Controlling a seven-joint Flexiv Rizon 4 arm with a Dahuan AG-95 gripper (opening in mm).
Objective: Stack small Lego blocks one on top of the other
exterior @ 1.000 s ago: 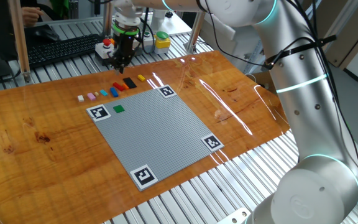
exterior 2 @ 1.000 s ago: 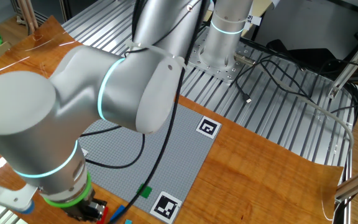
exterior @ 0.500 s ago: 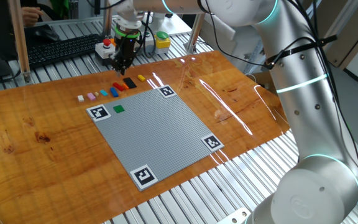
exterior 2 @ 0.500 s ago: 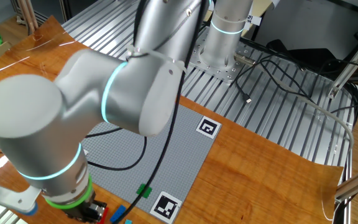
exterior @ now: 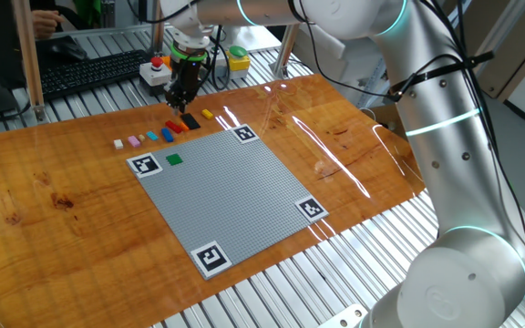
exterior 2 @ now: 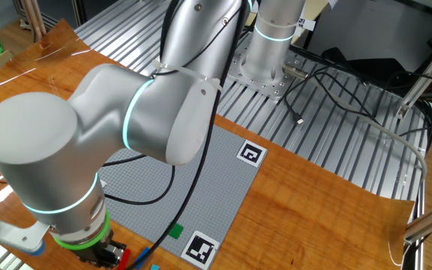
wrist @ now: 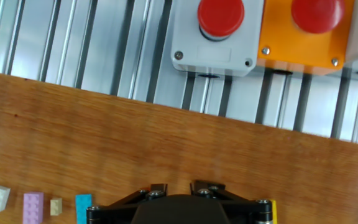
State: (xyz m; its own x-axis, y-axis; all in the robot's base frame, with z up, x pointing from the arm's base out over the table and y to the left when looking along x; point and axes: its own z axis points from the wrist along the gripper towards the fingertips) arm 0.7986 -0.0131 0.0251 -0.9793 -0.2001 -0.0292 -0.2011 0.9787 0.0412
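Black plastic brick next to last in the row of small bricks on the wooden surface sits under the gripper, jaws narrow and seemingly empty, so the pick looks underway, needing a straight descent

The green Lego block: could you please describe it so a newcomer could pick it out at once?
Find the large grey baseplate on the wooden table. The green Lego block sits on it beside a corner marker. It alone rests on the plate; the other bricks line up off its edge.
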